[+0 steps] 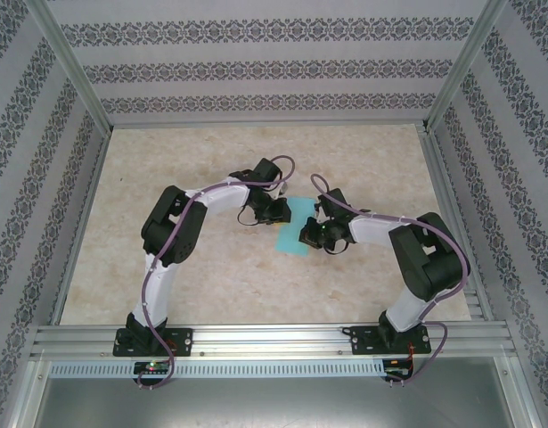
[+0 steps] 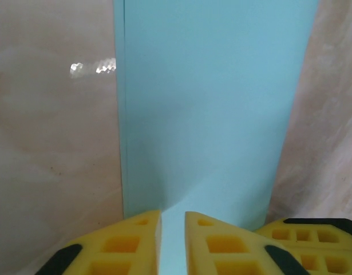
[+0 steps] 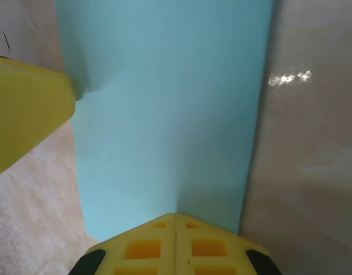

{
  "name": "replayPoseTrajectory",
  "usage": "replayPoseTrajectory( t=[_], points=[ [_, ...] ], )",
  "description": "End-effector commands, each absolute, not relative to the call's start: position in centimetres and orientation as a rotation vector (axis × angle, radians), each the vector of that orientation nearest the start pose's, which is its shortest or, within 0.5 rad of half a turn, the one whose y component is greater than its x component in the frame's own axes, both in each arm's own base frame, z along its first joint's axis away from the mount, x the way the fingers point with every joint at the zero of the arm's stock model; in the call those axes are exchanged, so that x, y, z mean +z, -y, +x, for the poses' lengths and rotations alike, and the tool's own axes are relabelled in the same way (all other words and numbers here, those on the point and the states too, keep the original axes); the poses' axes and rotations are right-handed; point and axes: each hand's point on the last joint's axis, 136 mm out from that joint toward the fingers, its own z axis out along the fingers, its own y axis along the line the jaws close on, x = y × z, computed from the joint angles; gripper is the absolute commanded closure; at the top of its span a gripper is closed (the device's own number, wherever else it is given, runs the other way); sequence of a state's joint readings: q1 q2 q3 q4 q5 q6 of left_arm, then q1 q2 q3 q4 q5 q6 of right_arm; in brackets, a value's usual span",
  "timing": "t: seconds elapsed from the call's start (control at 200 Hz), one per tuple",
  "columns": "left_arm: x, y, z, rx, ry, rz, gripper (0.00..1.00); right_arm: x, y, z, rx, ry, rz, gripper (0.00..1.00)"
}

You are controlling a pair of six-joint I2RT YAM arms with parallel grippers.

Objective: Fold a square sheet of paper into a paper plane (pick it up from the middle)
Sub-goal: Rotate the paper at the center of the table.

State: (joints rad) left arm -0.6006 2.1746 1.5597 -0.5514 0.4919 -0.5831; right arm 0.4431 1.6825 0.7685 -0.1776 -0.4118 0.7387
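The left fingers [image 2: 135, 235] rest by the left long side of the sheet of paper [image 2: 210, 114], about midway along it in the overhead view. A thin slit stands between them with blue showing through it, so they are released rather than clenched, and nothing is pinched there.

The sheet lies flat at about the middle of the table, between the two arms. It is no longer a square but a long, straight-sided strip. Its left side in the left wrist view shows two edges lying just off each other, so I judge it to be doubled over once down the centre. That first fold looks done, or close to it, with the layers not quite flush.

The right fingers [image 3: 147, 240] meet the strip near one end, toward the near edge. They are clenched tight with no gap. The paper puckers slightly at their tips, but whether they pinch it or only press on it I cannot tell.

No pointed nose, slanted corner folds or wings show anywhere, so most of the plane is left to make
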Motion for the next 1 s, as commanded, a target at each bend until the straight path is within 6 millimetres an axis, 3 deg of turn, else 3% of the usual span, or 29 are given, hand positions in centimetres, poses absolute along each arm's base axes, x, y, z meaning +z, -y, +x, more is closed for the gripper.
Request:
replayPoseTrajectory(
  t=[0.0, 0.14, 0.275, 0.425, 0.565, 0.649, 0.859, 0.999],
  points=[
    [7.7, 34.1, 37.5, -0.997, -2.822, 0.120, 0.78, 0.7, -21.7, 29.7, 0.827, -2.818, 0.371, 0.96],
    [9.1, 30.9, 38.3, -0.904, -2.776, -0.010, 0.75, 0.4, -21.5, 29.1, 0.745, -2.760, 0.560, 0.96],
    [9.2, 27.3, 38.1, -0.871, -2.726, -0.165, 0.75, 0.9, -22.8, 29.0, 0.739, -2.703, 0.670, 0.95],
    [8.6, 25.1, 35.7, -0.920, -2.700, -0.236, 0.75, 1.3, -26.8, 29.3, 0.817, -2.681, 0.710, 0.95],
    [8.6, 24.8, 33.4, -1.009, -2.674, -0.235, 0.76, 2.1, -31.3, 30.4, 0.997, -2.649, 0.687, 0.95],
    [8.7, 24.8, 32.3, -1.043, -2.659, -0.227, 0.77, 3.4, -32.3, 31.3, 1.068, -2.601, 0.626, 0.95],
    [9.4, 26.3, 31.1, -1.104, -2.633, -0.211, 0.85, 7.7, -29.1, 31.9, 1.089, -2.506, 0.401, 0.95],
    [9.2, 28.8, 30.1, -1.161, -2.655, -0.188, 0.93, 7.1, -27.3, 30.9, 1.046, -2.568, 0.258, 0.99]
  ],
)
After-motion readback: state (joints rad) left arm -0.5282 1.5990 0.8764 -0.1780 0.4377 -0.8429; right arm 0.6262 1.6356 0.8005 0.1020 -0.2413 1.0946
